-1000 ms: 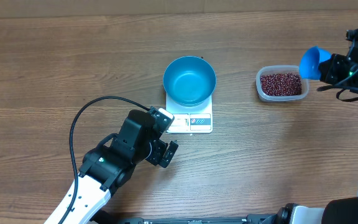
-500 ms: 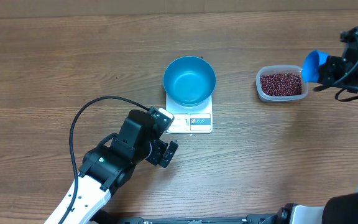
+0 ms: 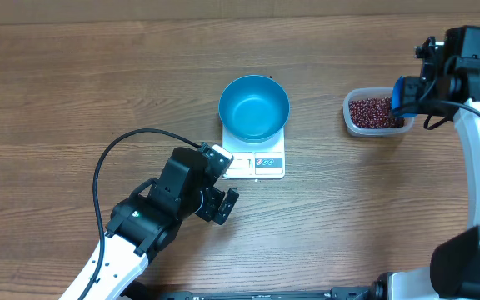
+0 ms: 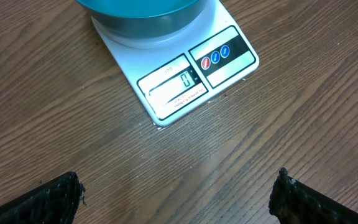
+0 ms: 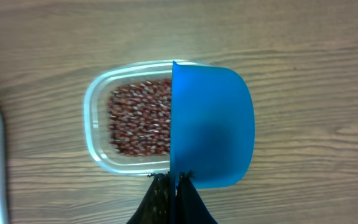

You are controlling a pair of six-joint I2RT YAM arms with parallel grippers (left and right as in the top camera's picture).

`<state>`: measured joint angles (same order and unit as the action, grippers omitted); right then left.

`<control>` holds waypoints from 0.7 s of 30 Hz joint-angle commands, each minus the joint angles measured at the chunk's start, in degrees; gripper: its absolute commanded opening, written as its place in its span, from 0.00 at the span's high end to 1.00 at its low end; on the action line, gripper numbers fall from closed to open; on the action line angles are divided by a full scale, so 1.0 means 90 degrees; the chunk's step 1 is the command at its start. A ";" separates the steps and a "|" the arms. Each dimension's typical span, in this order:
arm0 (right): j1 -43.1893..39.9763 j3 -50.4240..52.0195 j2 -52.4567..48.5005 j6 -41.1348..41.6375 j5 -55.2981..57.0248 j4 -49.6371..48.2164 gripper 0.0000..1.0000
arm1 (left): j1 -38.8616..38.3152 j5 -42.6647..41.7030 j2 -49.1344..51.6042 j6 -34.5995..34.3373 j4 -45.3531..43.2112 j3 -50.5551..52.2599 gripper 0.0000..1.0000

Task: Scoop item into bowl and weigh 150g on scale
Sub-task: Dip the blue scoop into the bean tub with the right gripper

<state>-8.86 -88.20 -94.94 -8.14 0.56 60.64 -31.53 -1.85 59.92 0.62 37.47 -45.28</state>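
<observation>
The right jaws are closed on the handle of the small blue scoop [image 5: 213,124]; in the right wrist view the dark fingers meet with the handle pinched between them. The scoop's cup hangs over the right end of the clear plastic tub [image 5: 92,118], hiding that part of it. Its straight edge cuts across the heap of dark red-brown beans [image 5: 138,121] lying in the tub. Whether the scoop touches the beans cannot be told. From overhead the scoop sits at the tub's right rim, and the tub stands on the wooden tabletop [image 3: 98,83], well to the right of the scale.

The left jaws stand wide open and hold nothing. Their two black fingertips [image 4: 48,202] show at the bottom corners of the left wrist view, with bare wood between them. They are just in front of the white kitchen scale [image 4: 185,81], near its front left corner and apart from it. The scale's display strip reads 0. The large bright blue bowl [image 3: 253,108] sits on the scale's platform, its blue inside fully showing. A black cable [image 3: 107,158] loops from the left arm over the tabletop.
</observation>
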 commanded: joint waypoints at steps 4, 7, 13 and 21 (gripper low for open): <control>0.0282 -0.0199 -0.0527 0.0267 0.0967 -0.0061 0.96 | -0.0027 0.0041 0.0010 0.0075 -0.0022 0.0015 0.00; 0.0384 -0.0199 -0.0716 0.0267 0.1056 -0.0126 0.96 | -0.0027 0.0041 0.0010 0.0075 -0.0022 0.0015 0.00; 0.0481 -0.0199 -0.0928 0.0311 0.1081 -0.0141 0.96 | -0.0027 0.0041 0.0010 0.0075 -0.0022 0.0015 0.00; 0.0580 -0.0194 -0.0940 0.0403 0.0731 0.0129 0.97 | -0.0027 0.0041 0.0010 0.0075 -0.0019 0.0015 0.00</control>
<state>-4.12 -88.31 -102.74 -5.45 8.27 60.95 -31.53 -1.85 59.92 0.62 37.47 -45.28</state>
